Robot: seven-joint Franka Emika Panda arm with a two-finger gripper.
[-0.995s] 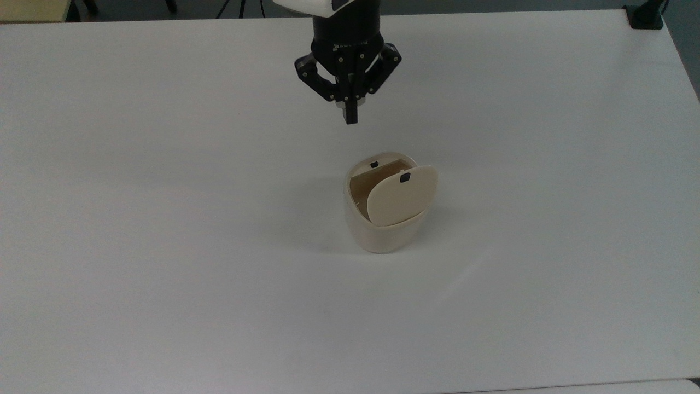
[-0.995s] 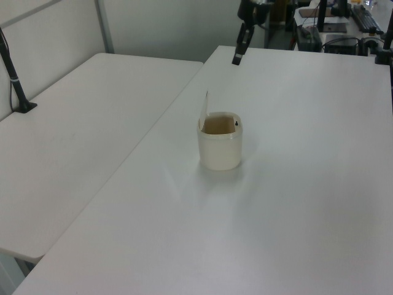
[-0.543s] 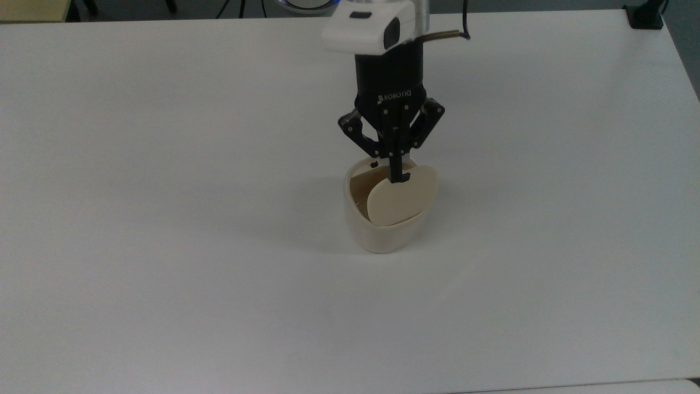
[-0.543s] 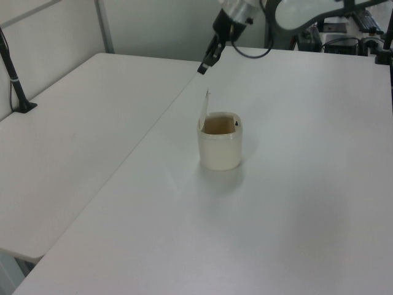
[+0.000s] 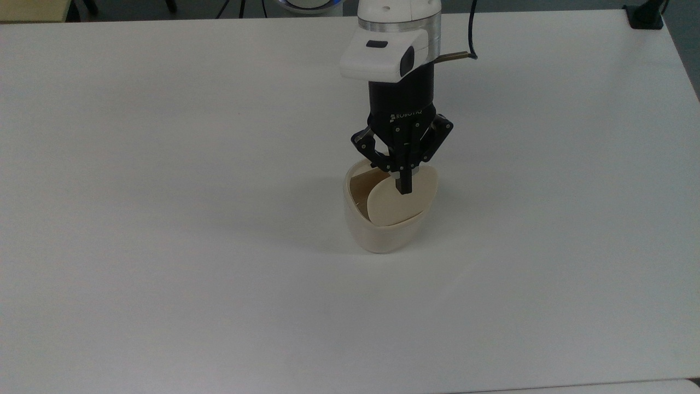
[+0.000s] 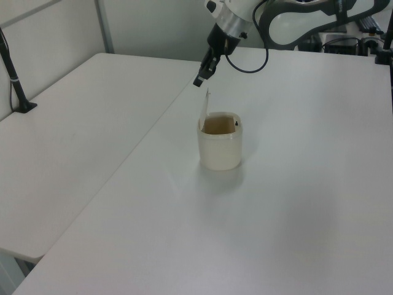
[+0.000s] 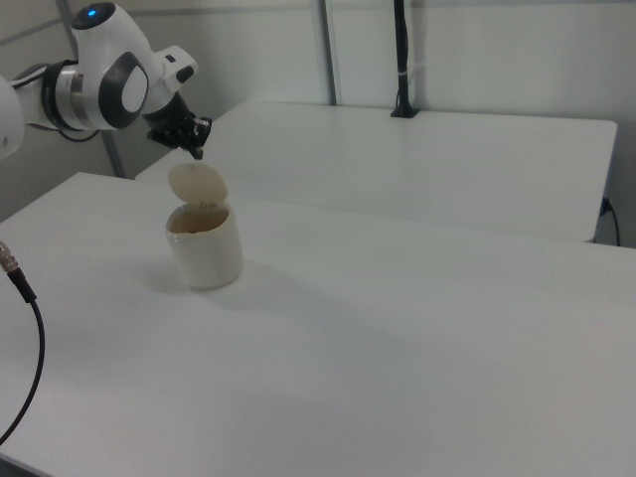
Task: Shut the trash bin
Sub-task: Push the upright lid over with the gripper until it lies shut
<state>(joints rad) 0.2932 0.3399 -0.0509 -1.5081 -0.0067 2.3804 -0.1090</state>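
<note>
The cream-beige trash bin stands near the middle of the white table. Its flat lid is raised upright on its hinge, and the tan inside shows. In the left view the lid rises from the left side of the bin. My gripper is shut, with nothing between its fingers. It hangs just above the lid's top edge, and in the left view the gripper is slightly to the left of it. The right view shows the gripper close over the lid of the bin.
A second white table adjoins on the left view's left, with a black clamped post on it. Another black clamp sits at the top view's far right corner. A black cable hangs at the right view's left edge.
My gripper came from the far side of the table to the bin and now hangs over the raised lid. The lid and bin have not moved.
</note>
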